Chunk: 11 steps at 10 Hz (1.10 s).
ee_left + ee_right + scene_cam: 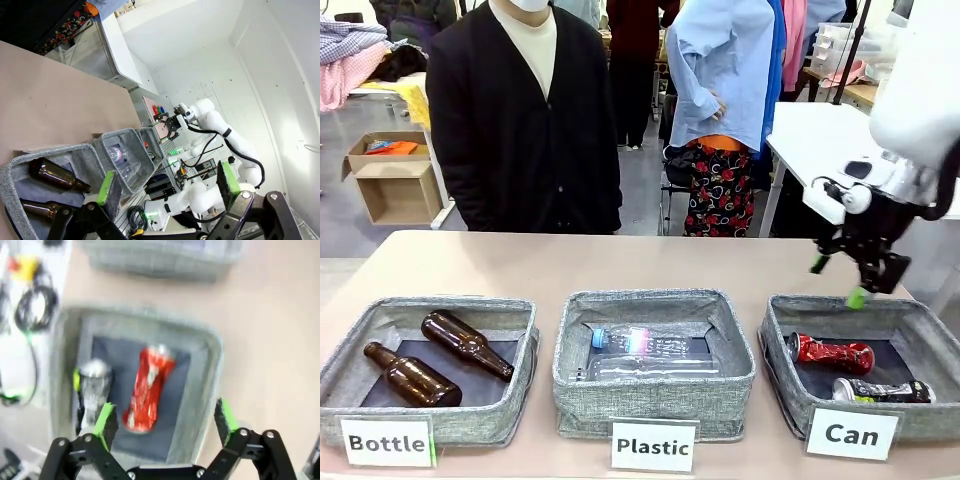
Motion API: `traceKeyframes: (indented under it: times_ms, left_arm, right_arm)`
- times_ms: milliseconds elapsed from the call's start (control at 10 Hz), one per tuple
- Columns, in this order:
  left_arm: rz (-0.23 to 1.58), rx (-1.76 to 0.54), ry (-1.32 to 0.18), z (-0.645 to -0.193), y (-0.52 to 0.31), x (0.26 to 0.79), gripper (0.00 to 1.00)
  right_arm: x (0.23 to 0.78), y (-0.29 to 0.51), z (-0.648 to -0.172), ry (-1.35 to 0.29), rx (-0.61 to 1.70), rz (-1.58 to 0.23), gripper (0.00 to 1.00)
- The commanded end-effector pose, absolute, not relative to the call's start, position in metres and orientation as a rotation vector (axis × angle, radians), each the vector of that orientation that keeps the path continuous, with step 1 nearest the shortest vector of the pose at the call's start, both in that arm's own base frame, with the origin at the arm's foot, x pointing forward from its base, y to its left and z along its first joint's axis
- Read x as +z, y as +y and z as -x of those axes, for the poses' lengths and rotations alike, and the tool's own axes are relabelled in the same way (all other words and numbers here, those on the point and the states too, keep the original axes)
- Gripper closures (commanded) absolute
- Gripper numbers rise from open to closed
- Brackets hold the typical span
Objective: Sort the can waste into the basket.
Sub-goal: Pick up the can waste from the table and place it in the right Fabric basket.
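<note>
The red can lay on the dark floor of the basket labelled "Can", and the black and silver can lay just beside it, nearer the label. Seen from the right wrist, the red can and the silver can rested side by side inside the basket.

The right gripper hung above the basket's far rim with its jaws spread apart and nothing between them; in its own view the right gripper looked down on the cans.

The left gripper had its jaws open and empty.

On the same worktop, the "Plastic" bin held clear bottles, and the "Bottle" bin held two brown bottles.

A person stood at the far side.
</note>
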<state>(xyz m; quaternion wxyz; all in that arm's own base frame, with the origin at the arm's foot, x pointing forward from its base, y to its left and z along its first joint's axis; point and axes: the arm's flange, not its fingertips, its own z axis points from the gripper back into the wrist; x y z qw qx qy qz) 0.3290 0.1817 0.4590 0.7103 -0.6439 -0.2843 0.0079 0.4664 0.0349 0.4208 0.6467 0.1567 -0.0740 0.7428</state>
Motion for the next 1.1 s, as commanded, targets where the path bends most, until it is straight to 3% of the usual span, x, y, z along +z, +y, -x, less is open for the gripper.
traceKeyframes:
  times_ms: [0,300,500,600,700,800,1000]
  left_arm:
    - [1.434,0.005,-0.627,-0.326,0.18,0.46,0.0]
    - [1.434,0.005,-0.627,-0.326,0.18,0.46,0.0]
    - [1.434,0.005,-0.627,-0.326,0.18,0.46,0.0]
    - [1.434,0.005,-0.627,-0.326,0.18,0.46,0.0]
    - [1.434,0.005,-0.627,-0.326,0.18,0.46,0.0]
    - [1.434,0.005,-0.627,-0.326,0.18,0.46,0.0]
    - [1.434,0.005,-0.627,-0.326,0.18,0.46,0.0]
  right_arm:
    - [0.425,0.045,-0.489,-0.243,1.596,-0.812,0.0]
    - [0.428,0.037,-0.505,-0.426,1.19,-1.085,0.0]
    - [0.418,0.029,-0.506,-0.434,1.037,-1.122,0.0]
    - [0.41,0.03,-0.502,-0.386,1.054,-1.227,0.0]
    - [0.406,0.039,-0.494,-0.392,1.454,-1.417,0.0]
    - [0.413,0.02,-0.505,-0.397,1.087,-1.153,0.0]
    - [0.406,0.031,-0.496,-0.401,1.195,-1.257,0.0]
